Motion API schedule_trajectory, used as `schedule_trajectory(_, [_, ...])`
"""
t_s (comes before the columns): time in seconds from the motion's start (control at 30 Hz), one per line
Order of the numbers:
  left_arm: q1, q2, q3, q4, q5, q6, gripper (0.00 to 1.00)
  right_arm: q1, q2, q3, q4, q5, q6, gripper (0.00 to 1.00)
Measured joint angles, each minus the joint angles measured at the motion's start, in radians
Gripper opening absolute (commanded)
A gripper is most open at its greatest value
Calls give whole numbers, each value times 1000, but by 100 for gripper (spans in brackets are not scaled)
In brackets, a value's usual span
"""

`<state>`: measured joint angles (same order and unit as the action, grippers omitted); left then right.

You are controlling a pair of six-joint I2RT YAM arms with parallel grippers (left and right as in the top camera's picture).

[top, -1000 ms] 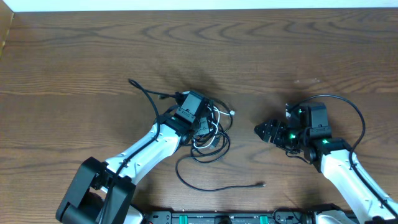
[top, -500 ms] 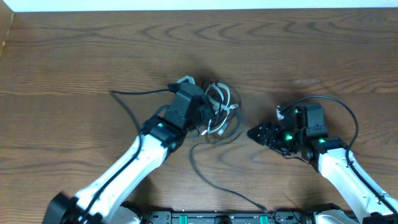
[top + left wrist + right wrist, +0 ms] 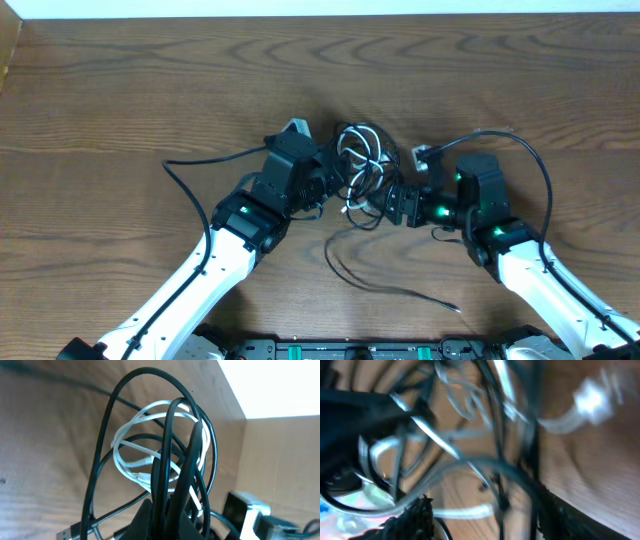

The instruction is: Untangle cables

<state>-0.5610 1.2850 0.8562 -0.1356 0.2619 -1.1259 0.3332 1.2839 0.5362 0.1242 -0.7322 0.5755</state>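
we are seeing the cables (image 3: 358,165) bunching into a black-and-white tangle of loops over the middle of the table (image 3: 120,90).
the left end effector (image 3: 328,186) is clamping tight on black strands; the right end effector (image 3: 392,200) is sitting partly open, touching the tangle.

Cables (image 3: 358,162) black, one white; table (image 3: 120,80) dark brown, wavy wood grain.

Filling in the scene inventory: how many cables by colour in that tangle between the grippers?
White cables: 1
Black cables: at least 1; a near tail trails out, loops too knotted to separate
Total: at least 2
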Motion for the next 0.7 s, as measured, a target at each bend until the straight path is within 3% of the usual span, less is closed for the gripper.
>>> schedule_trajectory(0.1, [0,0,0,-10,24,0,8,5,0,0,12,9,-3,20])
schedule_trajectory(0.2, [0,0,0,-22,47,-1,8,4,0,0,-6,50,2,1])
schedule_trajectory(0.5, [0,0,0,-32,154,83,8,-20,0,0,-94,235,-3,1])
schedule_trajectory(0.7, [-7,2,2,-123,206,209,8,-150,-13,0,-148,248,-34,1])
